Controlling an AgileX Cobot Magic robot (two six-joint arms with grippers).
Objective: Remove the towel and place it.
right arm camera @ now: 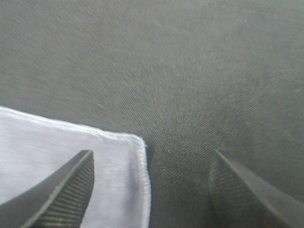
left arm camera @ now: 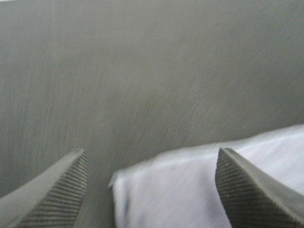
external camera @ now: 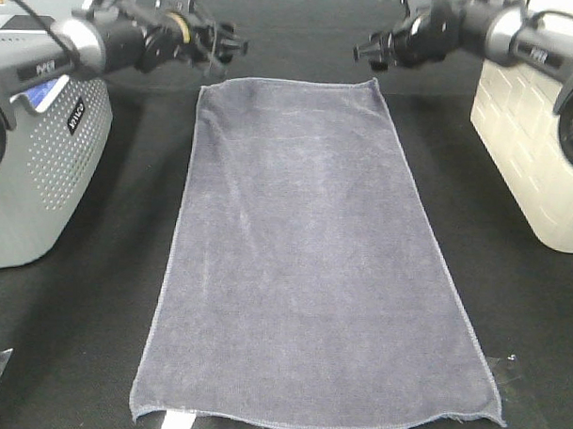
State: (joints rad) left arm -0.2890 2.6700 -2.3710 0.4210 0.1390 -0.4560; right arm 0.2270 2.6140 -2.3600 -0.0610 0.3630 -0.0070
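The towel (external camera: 318, 263) was laid flat on the black table (external camera: 94, 340). The left gripper (left arm camera: 152, 190) and right gripper (right arm camera: 152, 190) were held apart, empty, above its far corners.

Bare black tabletop (external camera: 93, 358) around towel (external camera: 313, 262) — grey basket (external camera: 43, 168) left, cream box (external camera: 534, 148) right, seemingly clear between
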